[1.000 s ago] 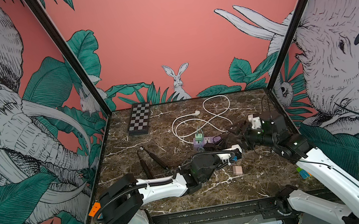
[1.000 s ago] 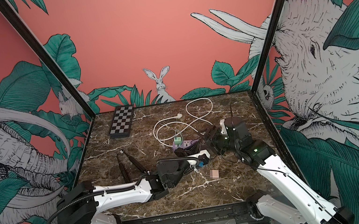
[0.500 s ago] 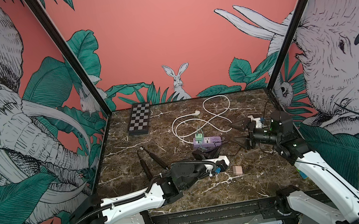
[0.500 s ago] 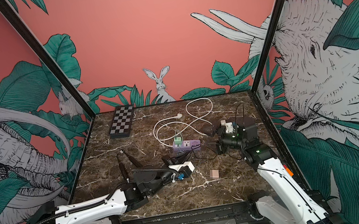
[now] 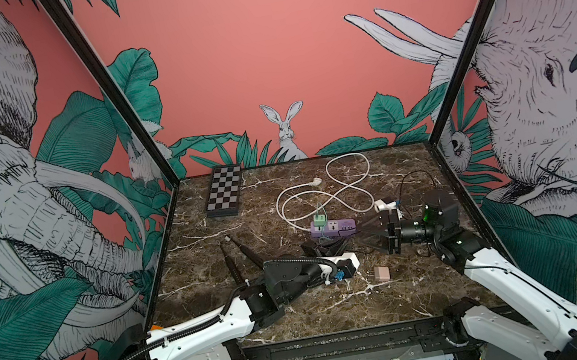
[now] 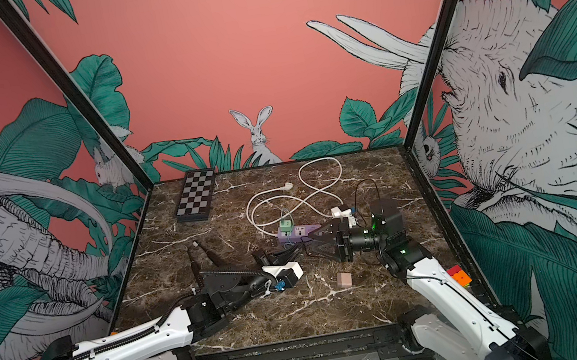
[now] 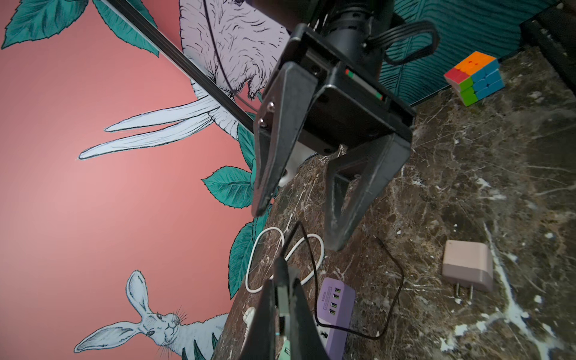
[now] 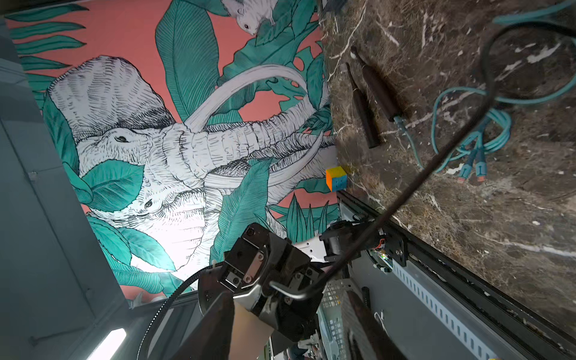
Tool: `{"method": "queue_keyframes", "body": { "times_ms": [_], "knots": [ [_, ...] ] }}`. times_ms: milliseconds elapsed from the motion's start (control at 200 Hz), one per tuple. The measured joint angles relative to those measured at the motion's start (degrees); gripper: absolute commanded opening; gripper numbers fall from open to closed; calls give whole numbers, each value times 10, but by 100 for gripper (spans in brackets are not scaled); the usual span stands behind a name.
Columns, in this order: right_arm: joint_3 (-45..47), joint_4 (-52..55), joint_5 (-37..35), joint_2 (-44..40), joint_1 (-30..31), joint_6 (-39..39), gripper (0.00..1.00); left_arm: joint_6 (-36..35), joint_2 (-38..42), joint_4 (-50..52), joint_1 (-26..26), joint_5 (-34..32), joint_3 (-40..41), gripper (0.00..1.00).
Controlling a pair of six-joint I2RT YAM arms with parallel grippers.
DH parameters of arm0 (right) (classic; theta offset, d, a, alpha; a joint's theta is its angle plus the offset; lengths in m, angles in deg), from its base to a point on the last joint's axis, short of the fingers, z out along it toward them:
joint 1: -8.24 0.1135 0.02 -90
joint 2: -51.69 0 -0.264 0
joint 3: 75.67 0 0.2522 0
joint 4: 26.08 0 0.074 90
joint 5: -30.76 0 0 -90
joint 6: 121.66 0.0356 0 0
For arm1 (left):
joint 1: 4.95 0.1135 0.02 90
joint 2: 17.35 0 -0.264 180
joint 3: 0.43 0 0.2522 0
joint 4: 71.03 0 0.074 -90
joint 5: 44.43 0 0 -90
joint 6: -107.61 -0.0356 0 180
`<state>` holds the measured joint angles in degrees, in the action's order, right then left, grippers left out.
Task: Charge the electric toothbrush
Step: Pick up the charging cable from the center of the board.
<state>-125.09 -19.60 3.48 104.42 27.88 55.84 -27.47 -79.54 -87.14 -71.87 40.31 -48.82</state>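
In both top views we see two toothbrushes (image 5: 231, 262) lying at left, well apart from the purple power strip (image 5: 338, 226); both grippers near the strip. Left wrist: left gripper clamped on a black cable (image 7: 400, 276); right gripper's jaws partly apart, empty; pink adapter (image 7: 467, 265) near. Right wrist: that cable crosses before the toothbrushes; teal cable (image 8: 498, 131) beside them.

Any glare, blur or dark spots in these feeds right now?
Right wrist view: glare blows out part of the elephant mural; its near fingers are out of focus. Left wrist view: purple power strip sharp, fingers gripping the black cable blurred. Both top views: dim, black toothbrushes barely show on the dark marble.
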Motion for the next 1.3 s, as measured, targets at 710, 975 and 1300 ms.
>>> {"method": "queue_keyframes", "body": {
  "times_ms": [710, 975, 1300],
  "knots": [
    [-18, -31, 24, 50, 48, -41, 13, -43, 0, 14, 0, 33, 0, 0],
    [-18, -24, 26, 46, 47, -46, 26, -51, 0, 14, 0, 31, 0, 0],
    [-26, -6, 29, 39, 47, -58, 9, -61, 7, 14, 0, 31, 0, 0]
  ]
}}
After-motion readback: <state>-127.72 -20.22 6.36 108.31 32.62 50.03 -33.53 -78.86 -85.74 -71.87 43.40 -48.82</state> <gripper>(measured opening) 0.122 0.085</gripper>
